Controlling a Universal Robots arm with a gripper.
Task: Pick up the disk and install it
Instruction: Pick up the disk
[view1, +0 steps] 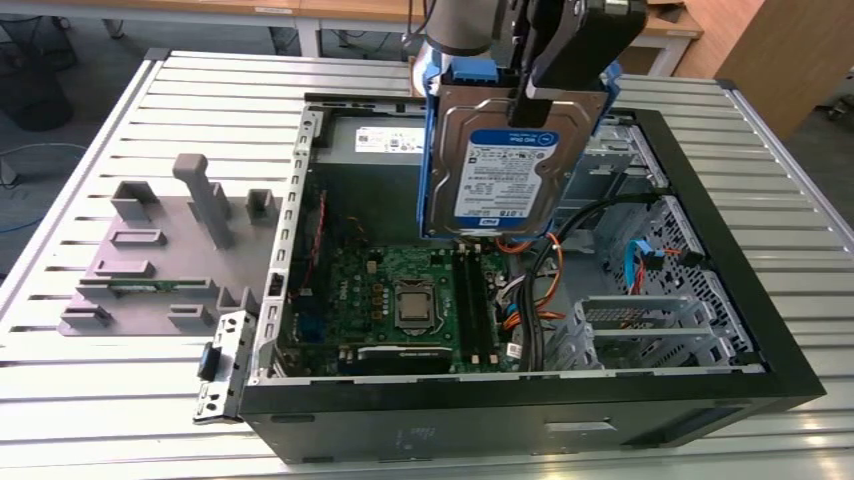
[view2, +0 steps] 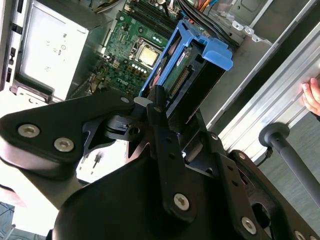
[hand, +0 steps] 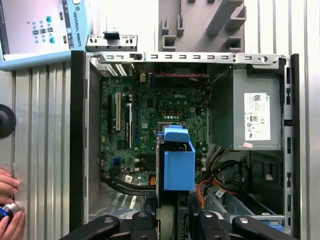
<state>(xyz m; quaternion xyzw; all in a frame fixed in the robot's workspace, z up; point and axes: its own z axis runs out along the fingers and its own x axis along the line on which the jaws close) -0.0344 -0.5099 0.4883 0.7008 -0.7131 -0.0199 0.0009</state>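
Lying open on its side, the computer case (view1: 790, 340) is showing its contents from above: a green motherboard (view1: 400, 300) is filling the floor of the case, and a grey power supply (hand: 240, 110) with a white sticker is sitting at one end. A metal drive cage (view1: 641, 325) is standing in the corner toward the exterior view's right, with orange and black cables (view1: 545, 275) running between it and the board.

The case is resting on a slatted aluminium table (view1: 120, 410). A grey fixture (view1: 174, 250) with upright posts is lying beside it on the exterior view's left. A teach pendant (hand: 45, 25) is lying on the table by the case, and a person's hand (hand: 10, 212) is resting at the table's edge. Wooden desks (view1: 267, 10) are standing in the room behind.

The gripper (view1: 538, 110) is hanging over the open case with its jaws clamped on the upper end of the disk (view1: 501, 170). The disk is hanging upright below the fingers (view2: 162, 127), with its white-and-blue label facing the exterior camera. Its blue carrier (hand: 178, 165) is wrapping its edges. Its lower end is pointing down at the motherboard, beside the processor socket in the first wrist view.
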